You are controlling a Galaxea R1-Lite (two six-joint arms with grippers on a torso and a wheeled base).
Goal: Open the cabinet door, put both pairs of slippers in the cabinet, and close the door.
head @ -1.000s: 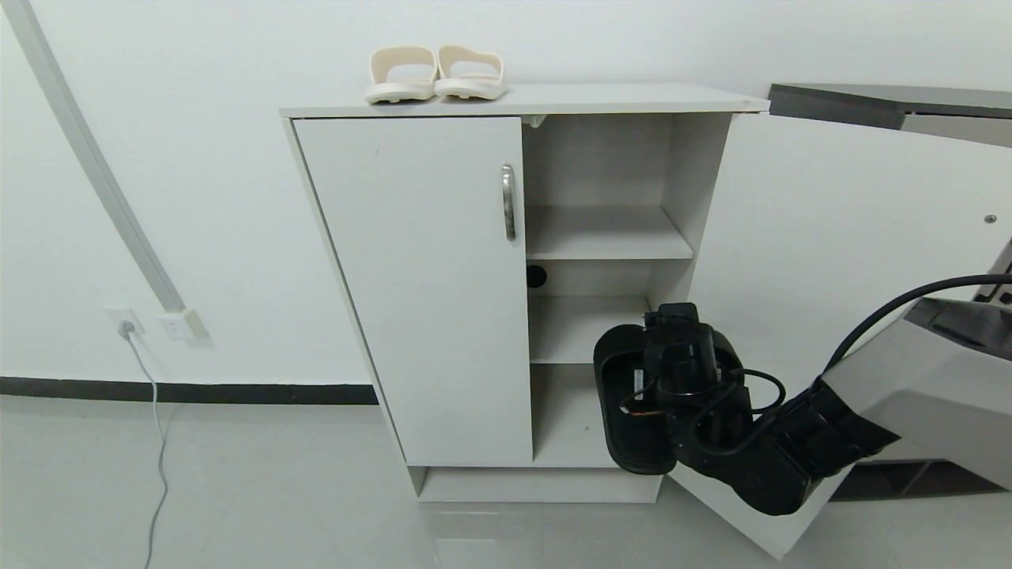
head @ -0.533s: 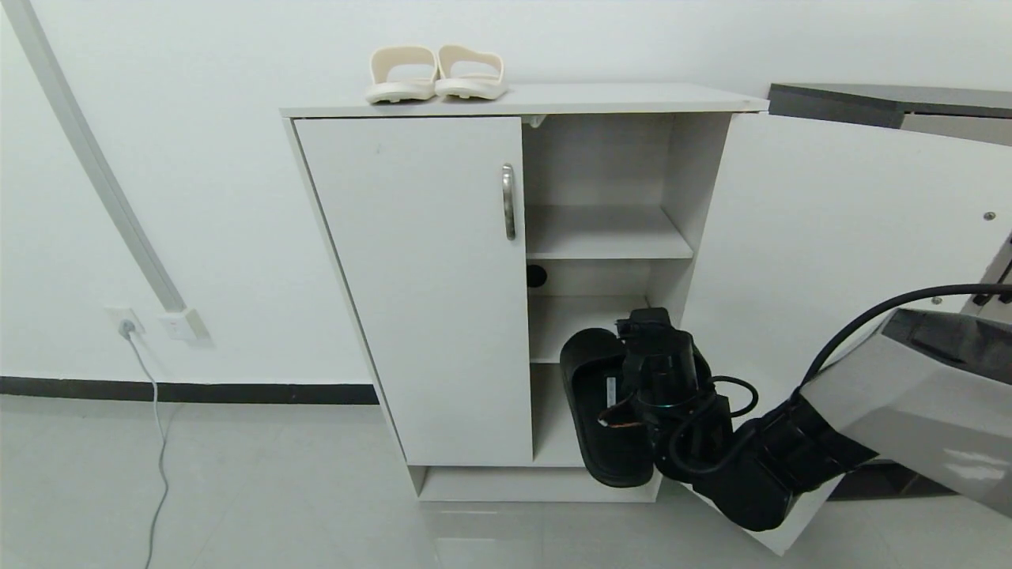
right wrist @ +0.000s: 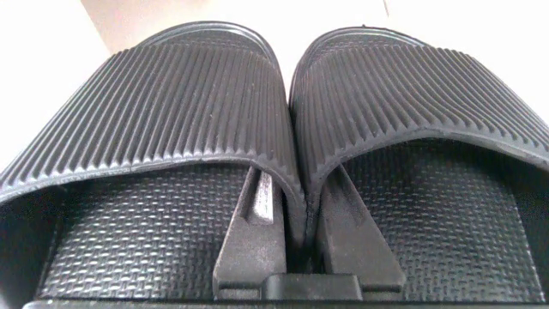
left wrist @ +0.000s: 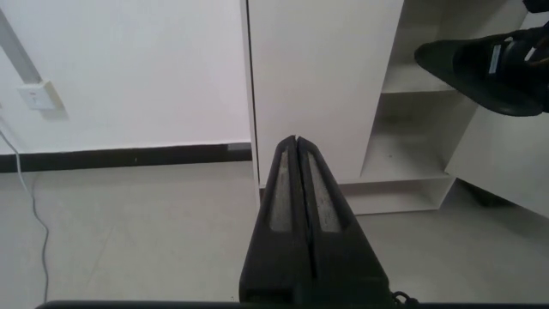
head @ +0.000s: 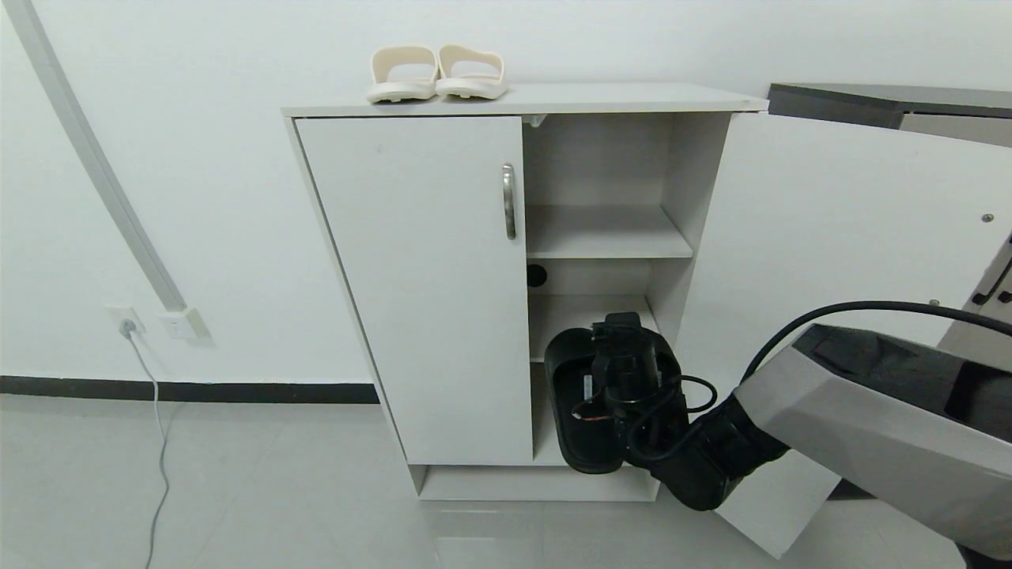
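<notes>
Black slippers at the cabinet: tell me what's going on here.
The right gripper holds the pair of black slippers, pinched together by their straps, at the opening of the cabinet, level with its lower shelves. The right door stands open; the left door is shut. The cream slippers sit on the cabinet's top. The left gripper is shut and empty, over the floor.

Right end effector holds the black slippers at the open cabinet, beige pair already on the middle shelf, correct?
No. The beige pair sits on top of the cabinet, per the head view. The right end effector does hold the black slippers.
</notes>
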